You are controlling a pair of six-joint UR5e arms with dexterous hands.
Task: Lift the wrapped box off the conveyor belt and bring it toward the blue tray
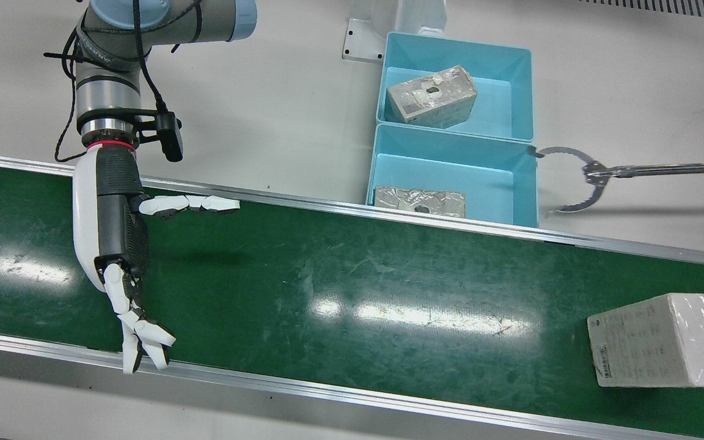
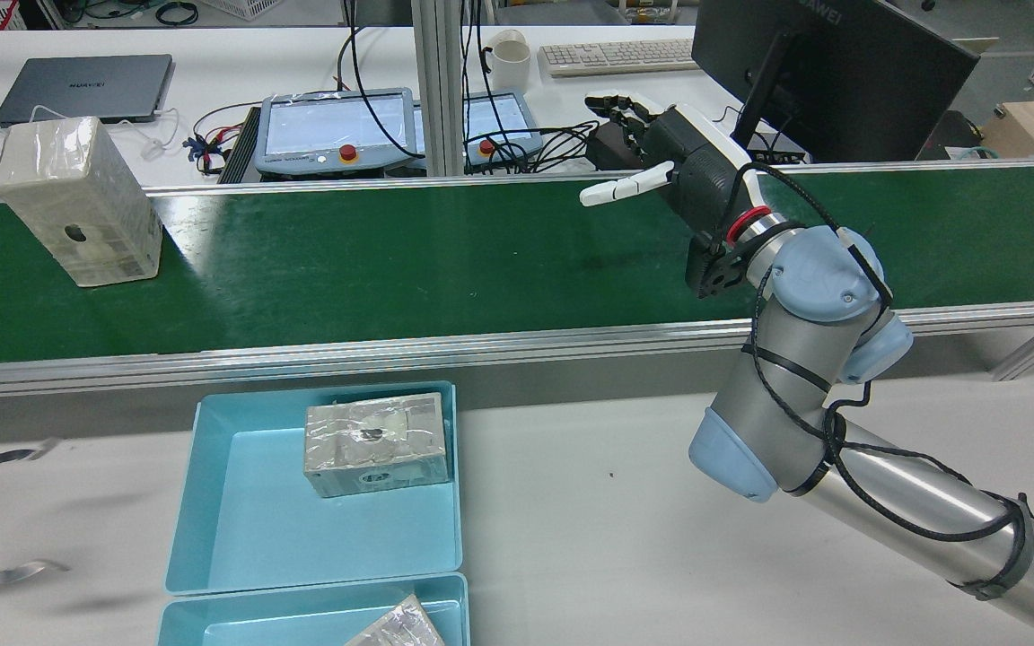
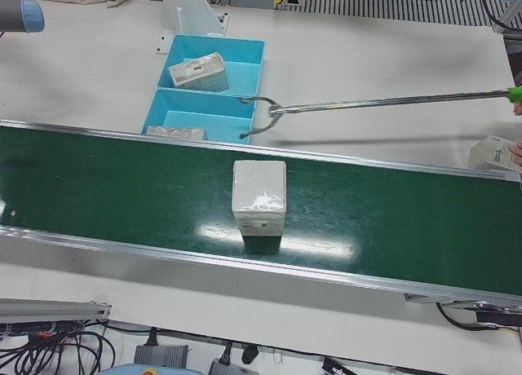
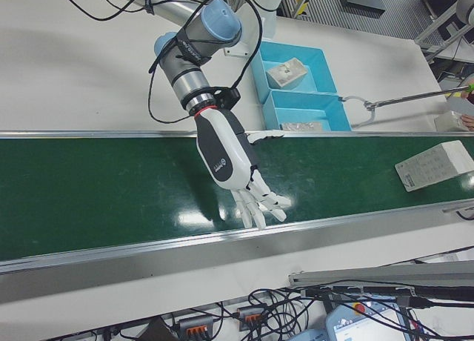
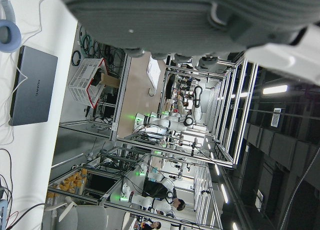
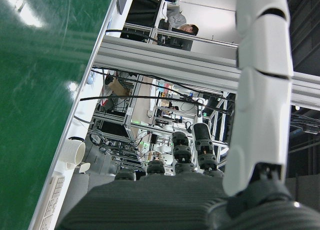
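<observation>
The right hand (image 1: pixel 113 244) hovers over the green belt (image 1: pixel 327 287), fingers spread apart and empty. The wrapped box (image 1: pixel 663 339) stands upright on the belt toward the table's left end, well apart from the hand. The left hand (image 5: pixel 200 20) shows only in its own camera; it is open, but how high it is held cannot be told. Two blue trays (image 1: pixel 517 183) sit beside the belt, each with a box.

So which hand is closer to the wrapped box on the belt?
Right, as far as shown. The right hand hovers open over the belt, far along it from the wrapped box. The left hand shows only in its own camera, so its place is unclear.
</observation>
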